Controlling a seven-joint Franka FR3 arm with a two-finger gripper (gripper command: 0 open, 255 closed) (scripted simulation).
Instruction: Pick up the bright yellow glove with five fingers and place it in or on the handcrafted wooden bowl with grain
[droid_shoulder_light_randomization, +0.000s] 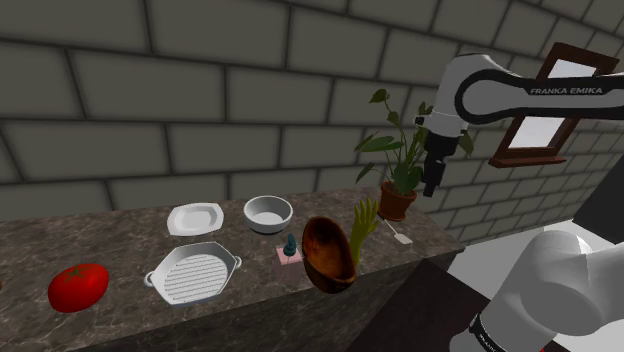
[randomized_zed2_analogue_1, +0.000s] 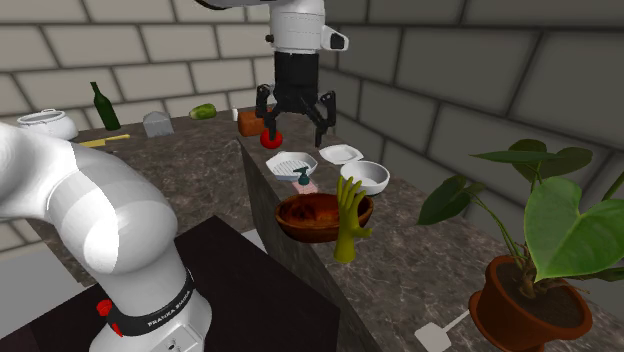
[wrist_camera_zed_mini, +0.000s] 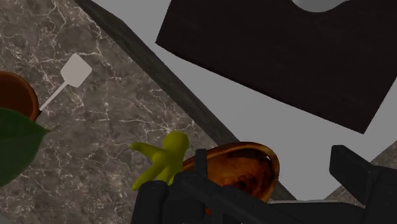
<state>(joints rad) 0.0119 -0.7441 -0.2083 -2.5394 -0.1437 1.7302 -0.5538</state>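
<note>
The yellow-green glove (droid_shoulder_light_randomization: 364, 226) stands upright on the dark marble counter (droid_shoulder_light_randomization: 120, 240), fingers up, touching the rim of the brown wooden bowl (droid_shoulder_light_randomization: 329, 254). That bowl sits tilted at the counter's front edge, partly over it. In the second exterior view the glove (randomized_zed2_analogue_1: 350, 220) is in front of the bowl (randomized_zed2_analogue_1: 318, 216). My black gripper (randomized_zed2_analogue_1: 296, 135) hangs open and empty, well above the counter. In the shoulder view the gripper (droid_shoulder_light_randomization: 431, 185) is up and to the right of the glove. In the wrist view the glove (wrist_camera_zed_mini: 165, 160) and bowl (wrist_camera_zed_mini: 245, 167) lie below my spread fingers (wrist_camera_zed_mini: 353, 168).
A potted plant (droid_shoulder_light_randomization: 398, 170) and a white spatula (droid_shoulder_light_randomization: 398, 236) are just right of the glove. To the shoulder view's left stand a soap dispenser (droid_shoulder_light_randomization: 289, 247), white bowl (droid_shoulder_light_randomization: 268, 213), white dish (droid_shoulder_light_randomization: 194, 217), grill pan (droid_shoulder_light_randomization: 195, 272) and red tomato (droid_shoulder_light_randomization: 78, 287).
</note>
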